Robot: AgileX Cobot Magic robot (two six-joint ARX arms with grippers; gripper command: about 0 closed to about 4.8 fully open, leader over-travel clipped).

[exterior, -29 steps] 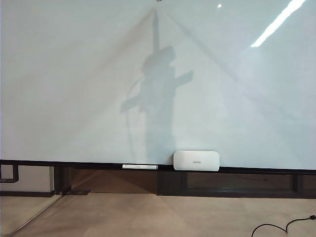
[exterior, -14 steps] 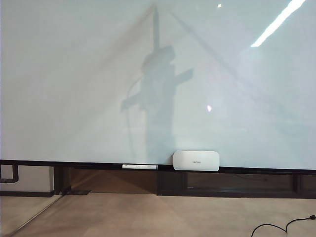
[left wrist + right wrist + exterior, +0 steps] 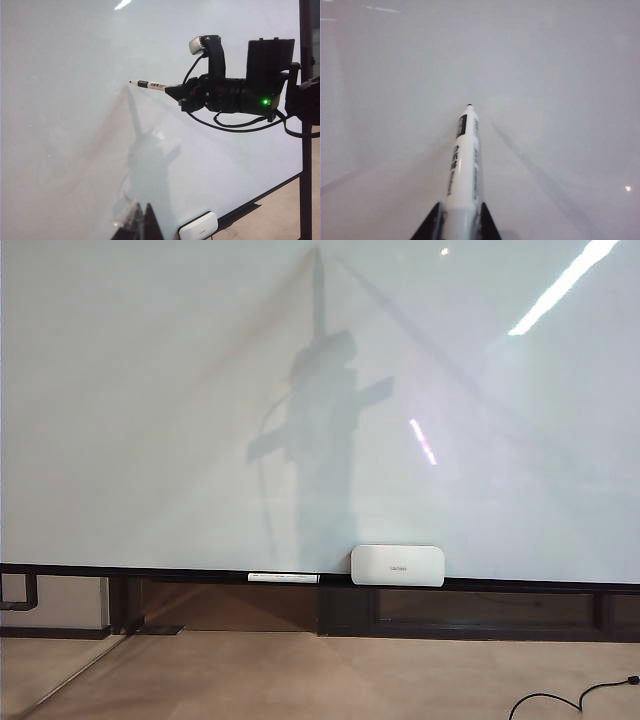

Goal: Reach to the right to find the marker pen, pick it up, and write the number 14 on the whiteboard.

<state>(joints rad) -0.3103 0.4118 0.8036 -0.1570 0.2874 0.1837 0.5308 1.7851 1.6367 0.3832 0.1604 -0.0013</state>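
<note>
Left claw is shut and empty. The right claw (image 3: 175, 93), centre-right in the left wrist view, is clamped on the marker pen (image 3: 151, 85), whose tip points left, at or just off the whiteboard (image 3: 65, 125) — contact unclear. No number 14 strokes yet, so I'd ease the tip on squarely with light pressure, then pull the "1" straight down.

The marker pen (image 3: 463, 170) and white box (image 3: 397, 565) carry small lettering, too small to read.
</note>
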